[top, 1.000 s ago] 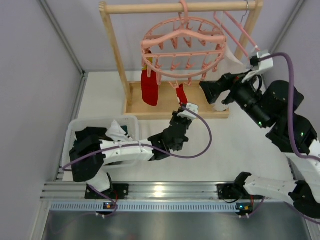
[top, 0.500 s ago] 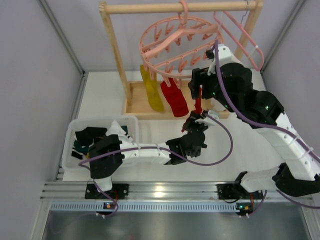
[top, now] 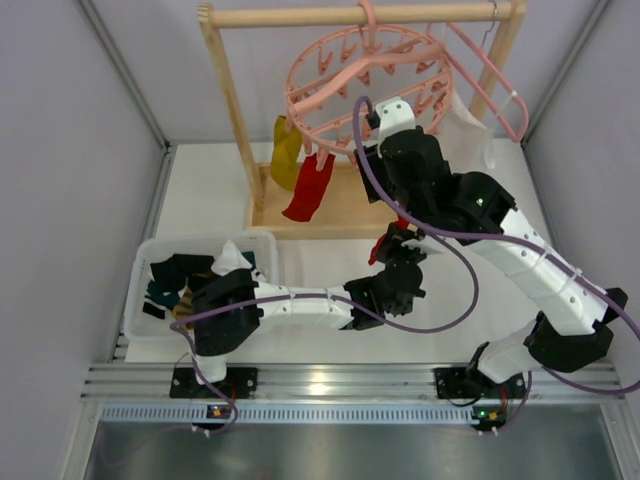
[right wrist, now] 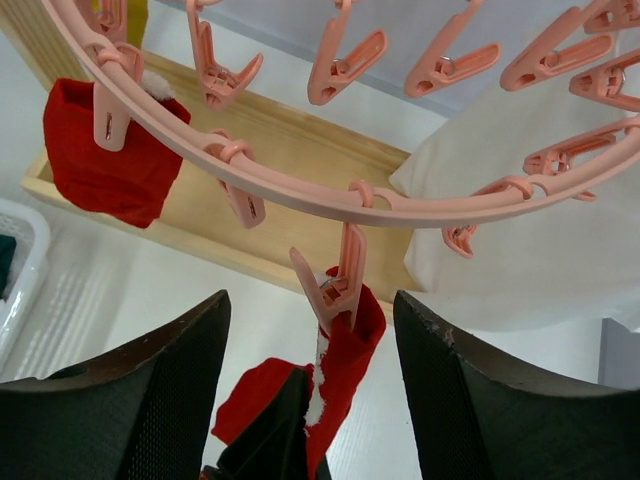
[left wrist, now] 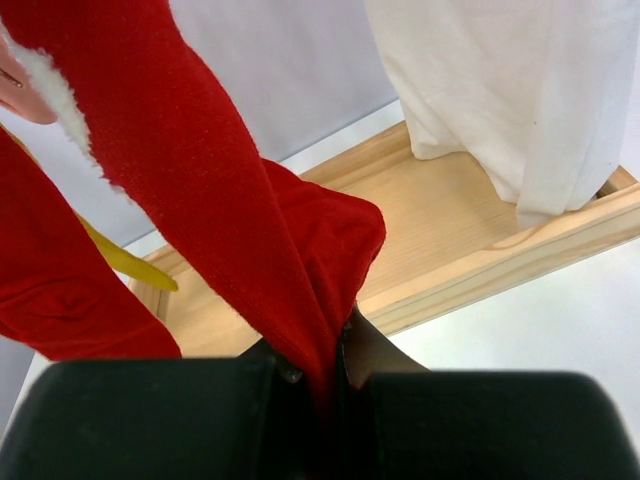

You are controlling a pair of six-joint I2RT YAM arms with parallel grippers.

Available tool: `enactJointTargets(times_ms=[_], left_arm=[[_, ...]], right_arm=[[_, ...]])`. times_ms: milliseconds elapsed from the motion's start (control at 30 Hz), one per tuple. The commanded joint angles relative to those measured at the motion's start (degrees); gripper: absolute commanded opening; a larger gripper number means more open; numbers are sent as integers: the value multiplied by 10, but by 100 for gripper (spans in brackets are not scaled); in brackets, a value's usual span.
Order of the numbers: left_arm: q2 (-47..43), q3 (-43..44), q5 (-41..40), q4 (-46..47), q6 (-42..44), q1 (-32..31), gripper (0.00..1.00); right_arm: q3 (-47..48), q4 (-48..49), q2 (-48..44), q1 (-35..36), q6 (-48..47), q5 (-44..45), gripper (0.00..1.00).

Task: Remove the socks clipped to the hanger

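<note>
At the far left of the bench we see a white plastic bin (top: 200, 238), and in it lie dark teal and black socks (top: 172, 272). Right of the bin stands the light wooden rack (top: 232, 110), and from its top bar hangs the round pink plastic hanger with many small clips (right wrist: 300, 187). On the left side of this ring a mustard yellow sock (top: 285, 150) hangs from a clip. Just beside it hangs a first red sock (top: 310, 188). More to the right, a second red sock (left wrist: 250, 220) is held at its top by one pink clip (right wrist: 340, 280) of the ring. It stretches down to the left gripper (left wrist: 335, 375), which pinches the lower end of the sock tightly between its black fingers. The right gripper (right wrist: 310, 305) is raised just under the ring with its fingers partly open, one on each side of that clip, and we see it holding nothing. At the far right a large white cloth bag (top: 465, 125) hangs near the right side of the ring.
</note>
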Motion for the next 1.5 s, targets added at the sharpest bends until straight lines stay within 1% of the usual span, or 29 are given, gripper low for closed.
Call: enactJointTargets(times_ms=[0, 200, 433, 533, 633, 833, 1000, 1200, 1300, 1400, 1433, 1467], left_arm=[[10, 25, -3, 12, 9, -11, 0], [8, 22, -1, 12, 8, -12, 0], [5, 21, 3, 12, 8, -13, 0], [3, 21, 2, 13, 6, -13, 0], [0, 20, 4, 13, 5, -14, 0], [-3, 14, 2, 12, 2, -14, 0], [-8, 6, 5, 12, -5, -14, 0], [-11, 5, 6, 12, -3, -14, 0], [-11, 2, 7, 12, -3, -14, 0], [-15, -1, 6, 13, -3, -14, 0], [-16, -2, 6, 13, -3, -15, 0], [-17, -4, 7, 12, -4, -15, 0]], right_arm=[[24, 2, 13, 5, -22, 20, 63], [11, 18, 14, -18, -27, -8, 59], [-8, 41, 17, -53, -31, -95, 58], [-5, 45, 21, -63, -30, -96, 56], [-29, 70, 6, -75, -28, -113, 55], [-62, 90, -15, -93, -26, -144, 56], [-66, 99, -15, -116, -29, -204, 55], [-54, 105, -2, -132, -30, -225, 54], [-47, 109, 1, -136, -28, -228, 48], [-45, 113, -1, -136, -27, -228, 36], [-49, 116, -1, -137, -26, -227, 29], [-51, 118, -3, -136, -24, -229, 24]])
